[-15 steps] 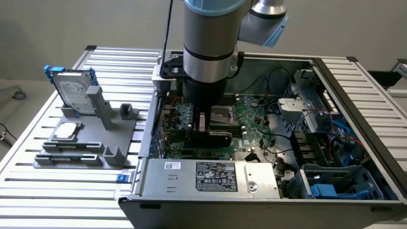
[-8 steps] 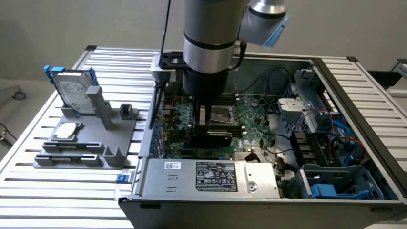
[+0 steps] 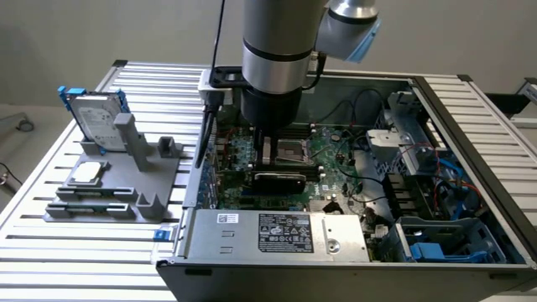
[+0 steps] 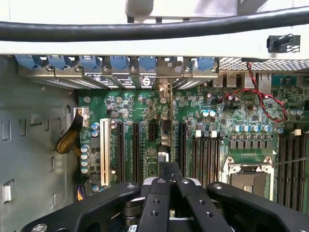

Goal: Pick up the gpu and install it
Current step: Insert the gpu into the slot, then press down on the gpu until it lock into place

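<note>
the exterior camera is looking down from high and somewhat back, taking in the open computer case at centre and right of its frame. the wrist camera is peering past its pincer, close to the motherboard, which both views are sharing.

1. Arm fills upper centre of the exterior frame and stands inside the open case; black cable hangs just beside it, frame-left.
2. Gripper clamped on the gpu, which sits on edge among the expansion slots. Lanes either side are narrow.
3. Power supply blocks lower centre.
4. Drive cage blocks lower right.
5. Loose cables crowd the board right of centre.
6. Grey fixture with upright hard drive takes the table at frame-left.
7. Bare slats at lower left: open passage.
</note>
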Controlling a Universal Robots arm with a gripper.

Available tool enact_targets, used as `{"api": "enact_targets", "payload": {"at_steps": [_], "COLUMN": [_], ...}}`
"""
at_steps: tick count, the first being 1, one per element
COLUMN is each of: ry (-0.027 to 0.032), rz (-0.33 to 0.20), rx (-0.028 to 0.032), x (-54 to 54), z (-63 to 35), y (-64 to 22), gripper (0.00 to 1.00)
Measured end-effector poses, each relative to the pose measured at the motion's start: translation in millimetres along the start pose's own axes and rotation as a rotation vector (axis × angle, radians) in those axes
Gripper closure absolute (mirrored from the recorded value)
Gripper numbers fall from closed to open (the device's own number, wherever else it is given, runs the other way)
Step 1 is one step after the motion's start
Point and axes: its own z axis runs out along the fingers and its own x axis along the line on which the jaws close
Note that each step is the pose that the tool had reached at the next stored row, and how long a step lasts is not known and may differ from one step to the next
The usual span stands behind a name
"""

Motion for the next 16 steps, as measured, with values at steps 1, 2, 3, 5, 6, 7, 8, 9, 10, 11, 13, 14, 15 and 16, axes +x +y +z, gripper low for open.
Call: {"api": "enact_targets", "payload": {"at_steps": [1, 2, 3, 5, 6, 7, 8, 9, 10, 11, 13, 14, 15, 16], "ry": [0.0000, 0.0000, 0.0001, 0.0001, 0.0001, 0.0001, 0.0001, 0.0001, 0.0001, 0.0000, 0.0000, 0.0000, 0.0000, 0.0000], "rz": [0.000, 0.000, 0.000, 0.000, 0.000, 0.000, 0.000, 0.000, 0.000, 0.000, 0.000, 0.000, 0.000, 0.000], "rx": [-0.0001, -0.0002, -0.0003, -0.0004, -0.0005, -0.0005, -0.0006, -0.0006, -0.0007, -0.0008, -0.0009, -0.0009, -0.0009, -0.0009], "x": [0.0, 0.0, 0.0, 0.0, 0.0, 0.0, 0.0, 0.0, 0.0, 0.0, 0.0, 0.0, -0.4, -0.5], "z": [0.0, 0.0, 0.0, 0.0, 0.0, 0.0, 0.0, 0.0, 0.0, 0.0, 0.0, 0.0, 0.1, 0.5], "y": [0.0, 0.0, 0.0, 0.0, 0.0, 0.0, 0.0, 0.0, 0.0, 0.0, 0.0, 0.0, -0.1, -0.2], "gripper": [0.89, 0.89, 0.89, 0.89, 0.89, 0.89, 0.89, 0.89, 0.89, 0.89, 0.89, 0.89, 0.89, 0.89]}}
